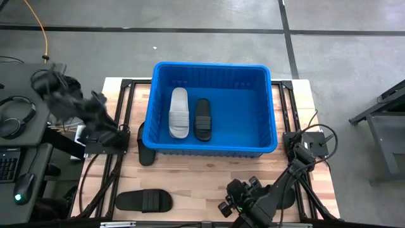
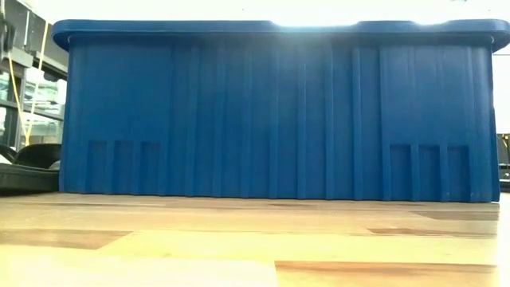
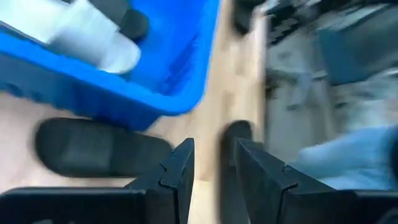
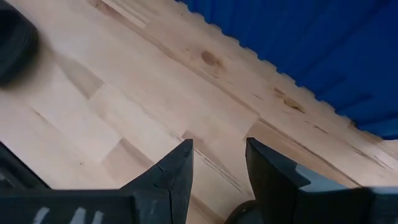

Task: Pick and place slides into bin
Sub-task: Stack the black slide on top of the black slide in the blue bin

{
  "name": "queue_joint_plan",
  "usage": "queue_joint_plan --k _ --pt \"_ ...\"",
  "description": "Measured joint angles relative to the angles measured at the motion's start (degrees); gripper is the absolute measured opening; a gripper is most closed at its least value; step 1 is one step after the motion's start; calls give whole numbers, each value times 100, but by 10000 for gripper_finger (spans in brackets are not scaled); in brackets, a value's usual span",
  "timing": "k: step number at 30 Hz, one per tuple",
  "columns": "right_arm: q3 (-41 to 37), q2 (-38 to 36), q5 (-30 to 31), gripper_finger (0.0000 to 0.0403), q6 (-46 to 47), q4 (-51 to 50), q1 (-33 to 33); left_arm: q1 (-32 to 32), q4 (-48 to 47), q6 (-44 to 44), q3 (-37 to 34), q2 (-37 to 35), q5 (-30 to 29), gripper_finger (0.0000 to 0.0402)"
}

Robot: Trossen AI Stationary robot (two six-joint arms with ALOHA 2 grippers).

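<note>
The blue bin (image 1: pixel 273 120) stands in the middle of the table; its near wall (image 2: pixel 279 112) fills the low view. Inside it a white slide (image 1: pixel 179 113) and a black slide (image 1: pixel 202 119) lie side by side on the bin's floor. One black slide (image 1: pixel 143 201) lies flat near the table's front left. Another black slide (image 1: pixel 145 154) lies against the bin's near left corner. My left gripper (image 3: pixel 214 146) is raised over the table's left edge (image 1: pixel 117 134), open and empty. My right gripper (image 4: pixel 217 146) hangs open over bare wood at the front right (image 1: pixel 229 206).
Wooden tabletop (image 1: pixel 209 174) shows between the bin and the front edge. Black frame rails (image 1: pixel 123 101) run beside the bin on the left. Cables and a small device (image 1: pixel 313 142) sit at the right edge. A desk with headphones (image 1: pixel 16 117) stands left of the table.
</note>
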Motion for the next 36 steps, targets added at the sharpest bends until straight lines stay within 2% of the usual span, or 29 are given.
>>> queue_joint_plan --k 3,7,9,13,18,21,23,27,36 --pt "0 0 1 138 12 -4 -28 148 53 -89 -44 -837 86 106" --pt "2 0 49 138 220 -3 -115 -19 46 -461 -40 -1615 -366 106" --pt "2 0 47 138 286 -1 -188 -244 46 -533 20 -1840 -833 106" --pt "4 0 -23 138 277 15 -330 -771 48 -581 464 -2184 -2290 106" --pt "4 0 -135 138 243 21 -466 -1623 68 -364 1180 -2436 -3273 106" --pt "7 0 -180 138 243 49 -523 -1935 76 -168 1435 -2552 -3117 106" --pt "7 0 -191 138 245 85 -548 -1797 11 123 1387 -2662 -2716 106" --pt "9 -2 -214 138 284 91 -584 -1702 72 227 1390 -2731 -2428 106" --pt "9 -2 -287 138 284 83 -676 -1661 57 603 373 -2771 -3078 106"
